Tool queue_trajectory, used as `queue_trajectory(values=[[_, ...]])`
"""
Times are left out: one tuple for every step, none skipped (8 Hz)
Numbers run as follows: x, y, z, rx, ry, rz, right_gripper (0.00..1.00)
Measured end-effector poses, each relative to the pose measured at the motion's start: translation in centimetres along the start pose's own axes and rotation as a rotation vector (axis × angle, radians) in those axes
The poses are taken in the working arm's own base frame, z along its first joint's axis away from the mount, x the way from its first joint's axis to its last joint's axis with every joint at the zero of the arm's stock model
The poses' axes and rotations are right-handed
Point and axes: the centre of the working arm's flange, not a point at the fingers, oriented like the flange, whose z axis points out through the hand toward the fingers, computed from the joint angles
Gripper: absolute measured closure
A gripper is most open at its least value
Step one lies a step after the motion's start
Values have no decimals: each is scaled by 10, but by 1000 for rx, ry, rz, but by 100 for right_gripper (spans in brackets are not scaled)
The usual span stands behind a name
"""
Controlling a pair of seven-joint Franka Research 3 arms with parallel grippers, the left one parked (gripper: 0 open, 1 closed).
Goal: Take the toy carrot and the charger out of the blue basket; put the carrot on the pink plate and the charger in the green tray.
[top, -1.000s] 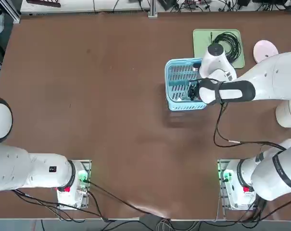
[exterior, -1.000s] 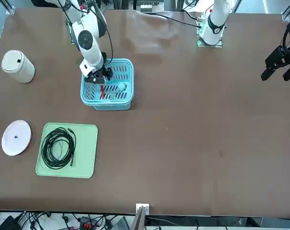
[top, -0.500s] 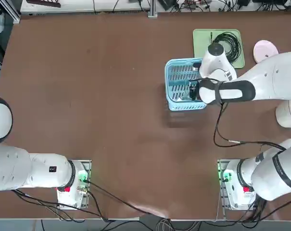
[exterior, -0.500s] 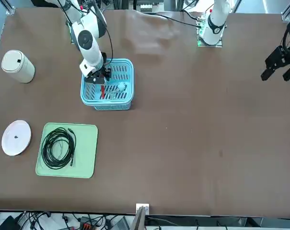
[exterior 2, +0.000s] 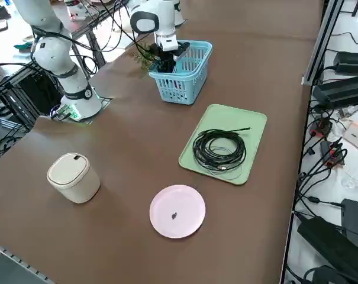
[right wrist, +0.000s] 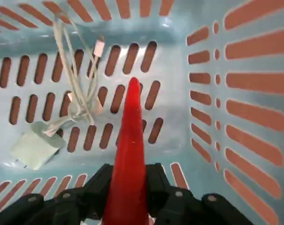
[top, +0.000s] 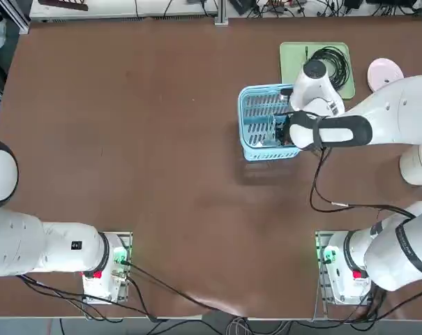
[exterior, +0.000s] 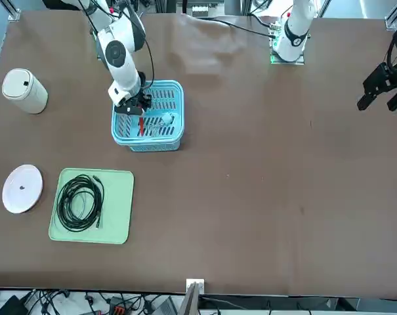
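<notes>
Between the earlier frames and this moment, little had changed: the right gripper (right wrist: 127,206) remained low inside the blue basket (top: 256,105), and the basket had shifted only marginally on the surface (top: 148,153). The fingers (right wrist: 102,183) were closed on the toy carrot (right wrist: 131,154), gripping its thick end from both sides. The red-orange body extended forward from between the fingers, with its pointed tip over the slatted basket floor. The leafy tuft was hidden behind the fingers and could not be seen.

The charger (right wrist: 36,150), a pale block with a thin white cable (right wrist: 78,89) looped loosely ahead of it, lay on the basket floor off to one side of the fingers, apart from the carrot. In the front view the carrot (exterior: 140,126) appeared as a red stick directly below the gripper (exterior: 134,108), with the charger (exterior: 164,120) beside it.

The green tray (exterior 2: 250,127) lay well beyond the fingers, just beside the basket, and carried a coiled black cable (exterior 2: 219,151). The pink plate (exterior 2: 177,210) sat near the tray, farther from the fingers. A white cylindrical container (exterior 2: 73,177) stood well apart from both.
</notes>
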Motion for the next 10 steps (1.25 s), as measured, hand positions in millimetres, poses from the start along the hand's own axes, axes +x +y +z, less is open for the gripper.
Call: queue_trajectory(values=[[4, -1, -12, 14, 19, -4, 63], [7, -1, -25, 17, 23, -2, 63], [9, 0, -40, 10, 9, 2, 63], [12, 4, -59, 2, -7, 14, 63], [16, 10, -79, -1, -16, 29, 63], [20, 17, -98, 0, -19, 44, 63], [25, 22, -117, 2, -20, 58, 63], [32, 24, -144, -1, -28, 69, 63], [42, 25, -178, -4, -36, 79, 63], [56, 33, -216, -2, -38, 76, 63]])
